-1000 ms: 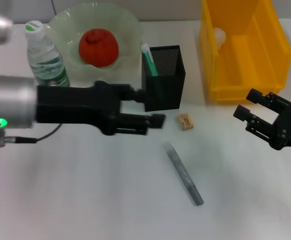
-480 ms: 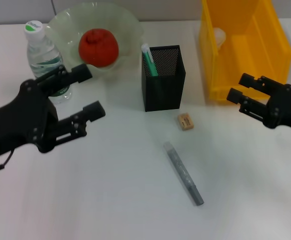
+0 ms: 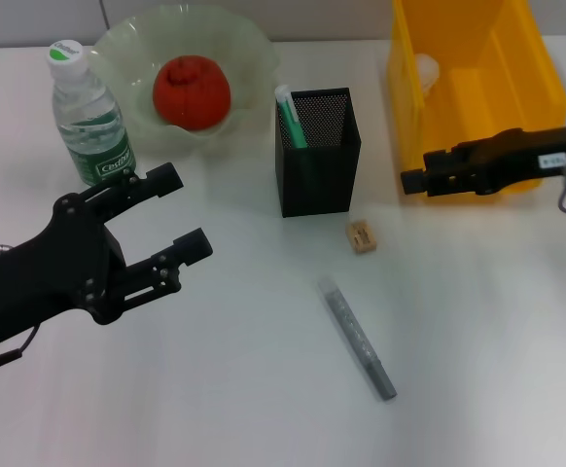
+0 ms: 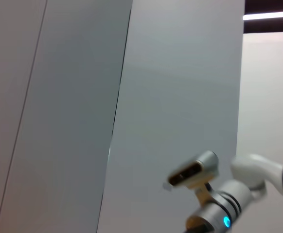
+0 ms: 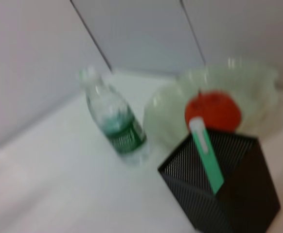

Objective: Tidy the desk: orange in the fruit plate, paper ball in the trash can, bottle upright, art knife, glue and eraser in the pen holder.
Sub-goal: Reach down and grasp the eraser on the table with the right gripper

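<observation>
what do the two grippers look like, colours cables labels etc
Both are matte black. The left gripper has a bulky body with two long jaws and a thin cable trailing beneath. The right gripper looks slim, bearing a small white label and a grey cable looping off its end.

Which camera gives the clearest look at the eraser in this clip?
The head view. There the eraser lies in full view on the table, between the pen holder and the grey stick. The right wrist view shows the pen holder but not the eraser; the left wrist view faces a wall.
</observation>
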Controlling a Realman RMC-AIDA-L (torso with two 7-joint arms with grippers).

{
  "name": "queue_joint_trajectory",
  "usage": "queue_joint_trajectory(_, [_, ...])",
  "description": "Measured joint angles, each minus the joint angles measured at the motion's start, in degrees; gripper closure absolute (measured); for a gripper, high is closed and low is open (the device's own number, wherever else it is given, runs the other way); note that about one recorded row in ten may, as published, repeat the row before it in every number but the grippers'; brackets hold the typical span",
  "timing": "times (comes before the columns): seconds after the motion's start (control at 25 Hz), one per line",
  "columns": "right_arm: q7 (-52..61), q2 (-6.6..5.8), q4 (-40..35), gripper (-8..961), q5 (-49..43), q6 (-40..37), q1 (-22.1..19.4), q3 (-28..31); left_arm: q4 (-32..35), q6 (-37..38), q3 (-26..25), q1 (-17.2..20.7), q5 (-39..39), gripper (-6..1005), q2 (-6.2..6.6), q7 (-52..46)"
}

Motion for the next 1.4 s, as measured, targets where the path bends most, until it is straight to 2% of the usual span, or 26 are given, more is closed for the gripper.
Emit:
queue_joint_trajectory(0.04, [6.25,-0.08,-2.97,346,-5.63,-0.65,3.22,-3.07,-0.27,-0.40,0.01,0.01,0.01,231,0.00,0.02])
queue_joint_trajectory(0.08, [6.25,-0.08,-2.97,346,-5.63,-0.65,3.22,-3.07,-0.27,-0.40,0.01,0.01,0.01,231,0.00,0.02])
queue_joint_trajectory(0.16, [10.74,-0.10,-4.60,346,-11.34,-1.61,7.39,-6.00,-0.55,-0.78,-0.02,0.02,0.00,231,-0.01,0.03])
queue_joint_trajectory(0.4, [15.82,-0.19,-5.36,347,-23.03,-4.55,17.34,-11.03,-1.00,-1.16,-0.33,0.04,0.00,231,0.05,0.05])
queue_joint_trajectory(0.44, [17.92,-0.05,-5.15,347,-27.63,-4.78,20.56,-13.66,-1.01,-1.18,-0.35,0.05,0.00,231,0.05,0.06])
queue_joint_trajectory(0.48, [17.92,-0.05,-5.15,347,-27.63,-4.78,20.56,-13.66,-1.04,-1.19,-0.36,0.06,0.00,231,0.03,0.07])
queue_joint_trajectory(0.52, [18.73,0.15,-4.89,347,-30.06,-4.65,22.49,-16.09,-1.04,-1.21,-0.36,0.06,0.00,231,0.02,0.09])
queue_joint_trajectory(0.56, [18.73,0.15,-4.89,348,-30.06,-4.65,22.49,-16.09,-1.05,-1.23,-0.37,0.06,-0.01,231,-0.01,0.14])
queue_joint_trajectory(0.6, [19.05,0.34,-4.68,348,-31.80,-4.04,23.79,-19.58,-1.05,-1.26,-0.37,0.07,-0.01,231,-0.02,0.17])
queue_joint_trajectory(0.64, [19.05,0.34,-4.68,348,-31.80,-4.04,23.79,-19.58,-1.06,-1.33,-0.38,0.06,-0.01,231,-0.03,0.22])
queue_joint_trajectory(0.8, [18.86,0.63,-4.67,349,-32.96,-2.14,24.66,-25.99,-1.09,-1.50,-0.46,0.07,-0.03,231,-0.02,0.29])
queue_joint_trajectory(1.2, [18.92,0.94,-1.43,351,-30.05,2.19,23.91,-34.62,-1.13,-2.25,-0.48,0.07,-0.08,231,-0.07,0.98])
queue_joint_trajectory(1.4, [18.97,0.96,1.21,352,-28.98,4.51,23.68,-36.93,-1.13,-2.75,-0.48,-0.01,-0.09,231,-0.05,1.00])
